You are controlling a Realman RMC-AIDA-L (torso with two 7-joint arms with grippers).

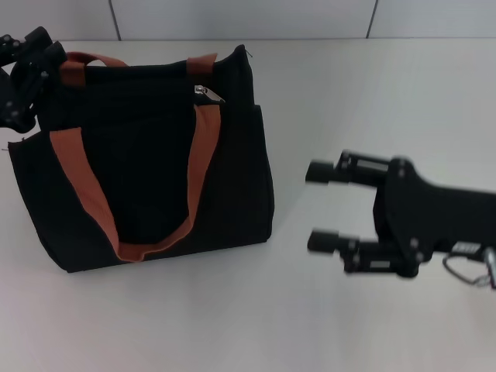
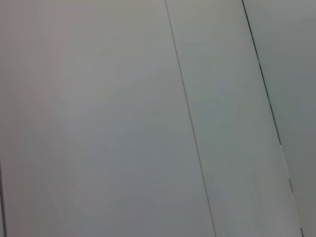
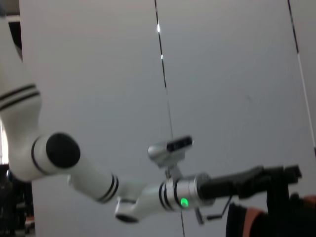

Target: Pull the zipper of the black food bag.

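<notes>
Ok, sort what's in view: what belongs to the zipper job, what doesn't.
Job:
black bag
zipper pull
left gripper, at the bag's top corner
right gripper, open, off to the bag's side

Not the job:
white table
wall panels

White table point(image 1: 325, 93), pale panelled wall point(image 1: 232, 17)

head view looks forward and down on the white table point(image 1: 325, 310), taking in the black food bag point(image 1: 155, 178) at left and the right gripper point(image 1: 319, 208) near, at right. left wrist view faces only plain wall panels point(image 2: 98, 123). right wrist view looks across at the left arm point(image 3: 98, 182) and the bag's corner, shared with the head view.
</notes>
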